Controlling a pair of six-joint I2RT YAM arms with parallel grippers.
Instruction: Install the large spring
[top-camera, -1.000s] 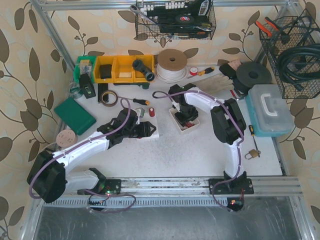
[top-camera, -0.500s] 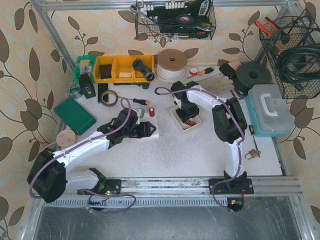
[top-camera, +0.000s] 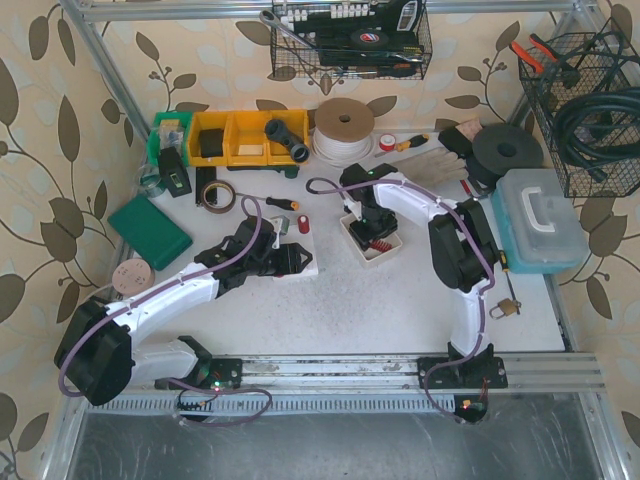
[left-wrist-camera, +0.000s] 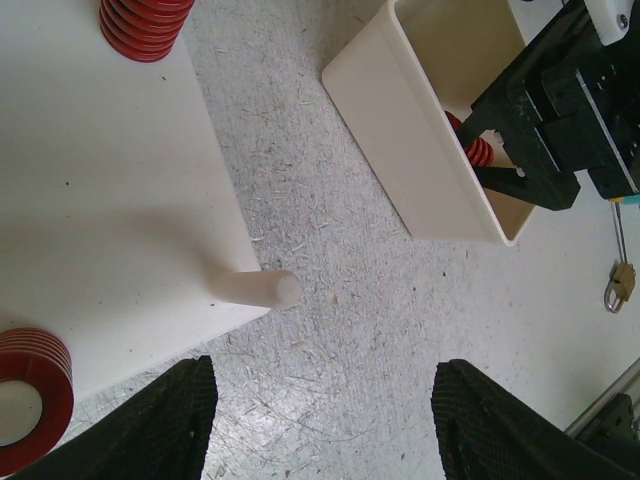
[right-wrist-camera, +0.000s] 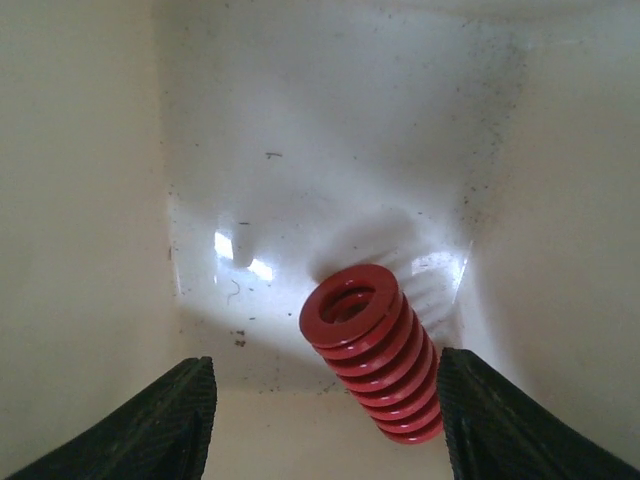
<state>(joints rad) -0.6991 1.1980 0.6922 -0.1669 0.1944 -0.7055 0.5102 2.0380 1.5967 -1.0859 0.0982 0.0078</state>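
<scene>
"Right wrist view first: what do we have closest to us?"

"Our right pincer, its jaws spread wide and holding nothing. Between them the red spring lies tilted on the floor of the white bin. Its lower end is just beside one finger; we cannot tell whether they touch."

"And on the left wrist?"

"Our left pincer is also apart and empty, hovering over bare table. Just past it a white peg rises near the corner of the white block, and a second red spring stands at the block's far edge. Beyond that we see the bin, the right pincer dipped inside it."

"From above?"

"We see both arms reaching to mid-table, with block and bin near each other but apart."
</scene>
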